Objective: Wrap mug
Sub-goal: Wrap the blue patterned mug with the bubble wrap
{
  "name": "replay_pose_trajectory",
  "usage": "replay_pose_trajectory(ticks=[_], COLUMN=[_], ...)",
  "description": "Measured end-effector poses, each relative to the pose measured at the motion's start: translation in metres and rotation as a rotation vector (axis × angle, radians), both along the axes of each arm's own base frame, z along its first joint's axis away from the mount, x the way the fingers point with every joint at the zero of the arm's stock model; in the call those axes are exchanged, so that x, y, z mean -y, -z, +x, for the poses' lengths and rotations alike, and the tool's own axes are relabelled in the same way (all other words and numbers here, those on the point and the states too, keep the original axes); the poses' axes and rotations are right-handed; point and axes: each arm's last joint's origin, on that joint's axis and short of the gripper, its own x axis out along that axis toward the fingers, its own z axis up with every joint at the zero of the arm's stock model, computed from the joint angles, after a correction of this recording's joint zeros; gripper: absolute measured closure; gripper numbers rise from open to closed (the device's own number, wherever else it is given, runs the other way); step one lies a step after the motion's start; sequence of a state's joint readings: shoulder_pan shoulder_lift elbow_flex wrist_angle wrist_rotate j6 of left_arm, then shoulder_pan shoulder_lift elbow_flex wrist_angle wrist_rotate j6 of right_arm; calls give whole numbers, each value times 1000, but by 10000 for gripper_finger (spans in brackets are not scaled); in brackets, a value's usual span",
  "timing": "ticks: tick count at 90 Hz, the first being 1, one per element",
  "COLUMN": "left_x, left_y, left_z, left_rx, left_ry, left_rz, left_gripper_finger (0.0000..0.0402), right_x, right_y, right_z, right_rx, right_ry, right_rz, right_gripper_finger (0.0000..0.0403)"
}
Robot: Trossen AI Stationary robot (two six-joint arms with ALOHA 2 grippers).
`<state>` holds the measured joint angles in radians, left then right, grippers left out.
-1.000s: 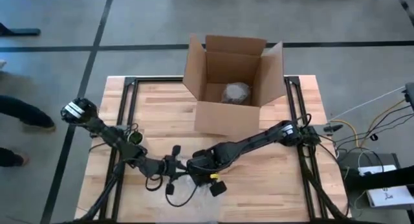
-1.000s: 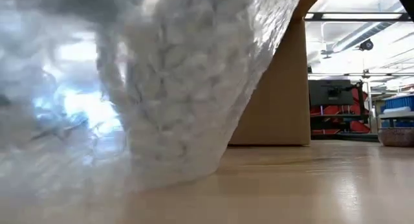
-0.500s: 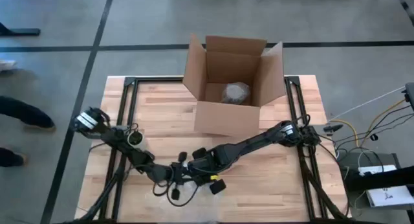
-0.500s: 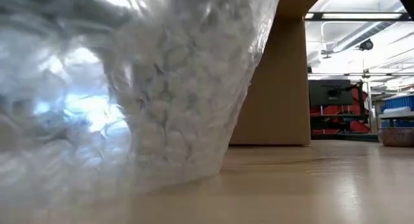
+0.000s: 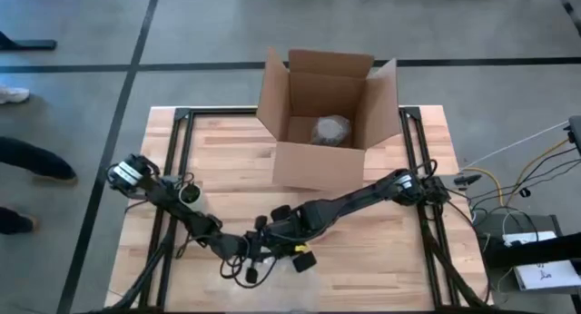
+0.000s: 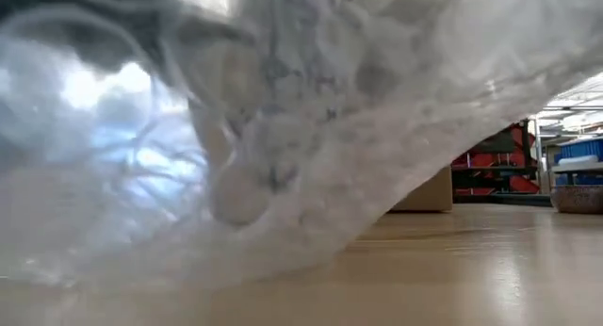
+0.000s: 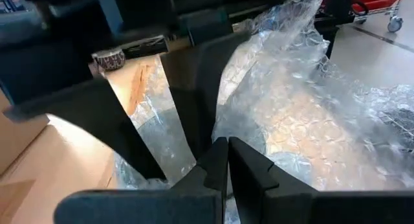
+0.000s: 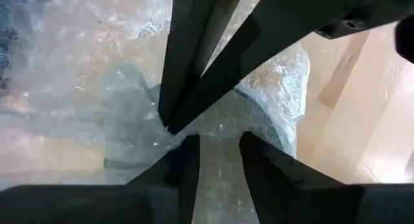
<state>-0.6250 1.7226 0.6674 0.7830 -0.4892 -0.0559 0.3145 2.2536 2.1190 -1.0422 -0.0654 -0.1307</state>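
A sheet of clear bubble wrap (image 7: 304, 120) lies bunched near the table's front middle and fills the low view (image 6: 283, 128). A dark teal mug (image 8: 126, 104) shows dimly through it. Both grippers meet over the bundle. My left gripper (image 7: 223, 149) comes in from the left (image 5: 252, 252) and is shut on the wrap. My right gripper (image 8: 220, 156) comes in from the right (image 5: 274, 234), its fingers apart, open over the wrap. How the mug rests on the table is hidden by the wrap. My left gripper pinches a puckered bit of the bubble wrap (image 8: 162, 136) at its fingertips (image 8: 174, 117), slanting down onto the bundle from the table's left. How many layers it has, I cannot tell. My right gripper is open over the bubble wrap (image 8: 218, 143), right beside the left gripper's tips. It comes slanting down from the table's right. The wrap drapes slack over the mug beyond the fingers.
An open cardboard box (image 5: 363, 105) stands at the table's far middle with a wrapped bundle (image 5: 331, 131) inside. A roll of tape (image 7: 108, 56) lies on the wood beyond the grippers. Bare wood lies to the right in the low view (image 6: 490, 269).
My left gripper has moved toward the table's right and near edges, up against the right gripper. The bubble wrap has been drawn over toward the right: in the low view it now stretches across most of the picture and hides most of the box.
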Motion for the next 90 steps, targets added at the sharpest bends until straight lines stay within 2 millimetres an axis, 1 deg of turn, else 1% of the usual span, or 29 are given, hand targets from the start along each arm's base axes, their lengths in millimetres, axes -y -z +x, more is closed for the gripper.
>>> replay_pose_trajectory(ticks=[12, 25, 35, 43, 57, 67, 79, 82, 90], left_x=[0, -1, -1, -1, -3, -5, -6, -6, -6], left_y=[0, 1, 1, 1, 2, 2, 2, 3, 3], left_z=[0, 0, 0, 0, 1, 2, 3, 2, 2], left_rx=[-1, -11, -13, -16, -25, -29, -34, -35, -37], left_ry=[-1, -7, -11, -12, -18, -27, -32, -33, -33], left_rz=[-2, -9, -16, -18, -17, -18, -16, -15, -14], left_gripper_finger=[402, 402, 402, 402, 402, 402, 402, 402, 402], right_x=[0, 0, -1, -4, -18, -30, -33, -33, -28], right_y=[-11, -37, -58, -65, -64, -59, -38, -30, -18], right_z=[-1, -2, -9, -18, -31, -29, -20, -18, -15], right_rx=[-1, 29, 12, -26, -115, -83, -68, -68, -60], right_ry=[0, -3, 14, 44, 83, 73, 77, 83, 99], right_rz=[-3, -17, -18, -6, 7, 28, 4, -13, -64], right_gripper_finger=[324, 338, 348, 357, 375, 387, 399, 401, 402])
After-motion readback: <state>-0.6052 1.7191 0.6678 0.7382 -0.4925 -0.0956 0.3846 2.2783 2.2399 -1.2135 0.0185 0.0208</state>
